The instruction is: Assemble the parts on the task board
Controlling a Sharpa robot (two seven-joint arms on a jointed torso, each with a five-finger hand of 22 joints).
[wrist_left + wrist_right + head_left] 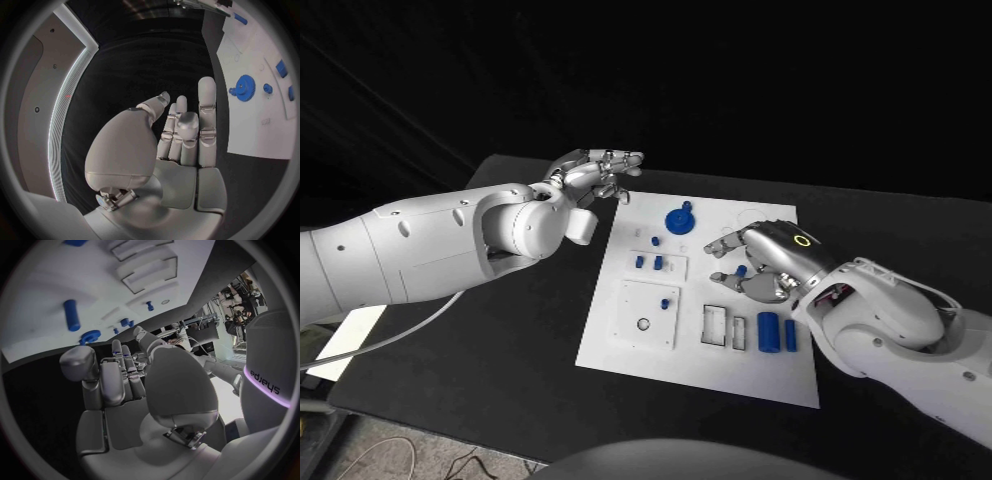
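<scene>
The task board (697, 345) lies in the middle of the head frame on the black surface (488, 350), and the assembly looks to be at an early or middle step, judging by how many blue parts are loose or only partly seated. A blue gear (681, 219) sits near the board's upper edge, small blue pegs (649, 262) stand just left of centre, and two blue cylinders (776, 332) lie side by side toward the lower right, next to a pair of empty rectangular slots (724, 327). The right robot hand (759, 262) hovers over the right half of the board with fingers curled inward; whether it pinches a small part I cannot tell. The left robot hand (596, 175) is raised above the upper-left corner of the board, off its edge, with fingers loosely extended and nothing in them. The next move probably calls for the right robot hand to come down on one of the nearby parts, likely a cylinder, and line it up with a slot. The surface is matte black and the room beyond it in the upper half of the head frame is dark.
</scene>
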